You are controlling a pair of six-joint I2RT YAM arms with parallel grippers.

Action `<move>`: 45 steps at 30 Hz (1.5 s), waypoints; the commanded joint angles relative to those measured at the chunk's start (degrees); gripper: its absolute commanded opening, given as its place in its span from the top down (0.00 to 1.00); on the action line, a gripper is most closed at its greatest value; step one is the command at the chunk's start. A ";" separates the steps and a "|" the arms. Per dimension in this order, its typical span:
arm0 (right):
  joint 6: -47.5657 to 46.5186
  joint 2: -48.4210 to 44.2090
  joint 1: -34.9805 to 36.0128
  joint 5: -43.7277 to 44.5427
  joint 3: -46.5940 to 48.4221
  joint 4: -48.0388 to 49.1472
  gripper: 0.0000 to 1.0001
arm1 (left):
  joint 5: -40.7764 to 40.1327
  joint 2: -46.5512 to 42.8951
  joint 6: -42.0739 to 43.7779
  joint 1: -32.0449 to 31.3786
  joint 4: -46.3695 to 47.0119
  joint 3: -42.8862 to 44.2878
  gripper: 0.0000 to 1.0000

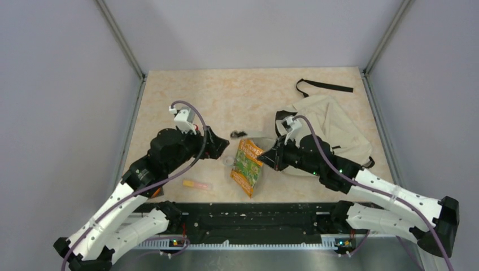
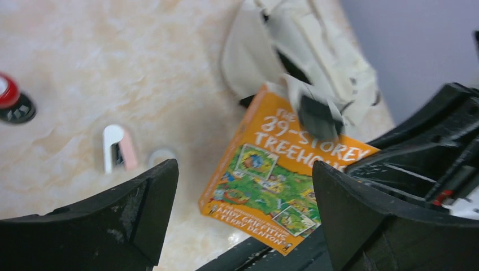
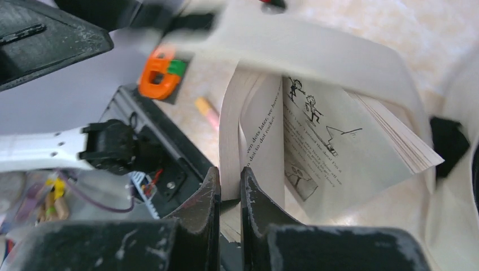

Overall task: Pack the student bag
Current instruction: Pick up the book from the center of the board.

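Observation:
An orange paperback book point(image 1: 248, 166) hangs at the table's middle front, tilted, with its pages fanned open point(image 3: 316, 135). My right gripper point(image 1: 270, 159) is shut on a wad of its pages at the edge point(image 3: 229, 180). The student bag point(image 1: 327, 121), cream fabric with black straps, lies crumpled at the back right, behind the right arm; the left wrist view shows the student bag point(image 2: 305, 51) beyond the book point(image 2: 271, 180). My left gripper point(image 1: 221, 148) stands wide open just left of the book, with nothing between its fingers point(image 2: 245, 203).
A pink and yellow marker point(image 1: 196, 184) lies near the front edge left of the book. A small black item point(image 1: 238, 134) sits behind the book. A white and pink eraser-like piece point(image 2: 117, 148) and a red-topped black object point(image 2: 11, 101) lie on the table.

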 commanded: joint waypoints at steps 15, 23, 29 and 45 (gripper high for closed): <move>-16.43 0.42 -0.40 -13.61 26.55 3.16 1.00 | 11.21 -4.21 6.27 -0.11 -4.71 16.16 0.02; -21.22 -1.12 -0.40 -20.25 27.87 3.45 1.00 | 22.40 -7.21 5.05 -0.10 0.24 10.51 0.02; -21.01 -2.37 -0.40 -29.79 26.69 6.87 1.00 | 23.14 -8.96 5.66 -0.11 0.84 8.98 0.02; -24.13 -0.98 -0.38 -22.73 23.84 4.52 1.00 | 34.01 -9.18 6.80 -0.03 9.18 2.81 0.91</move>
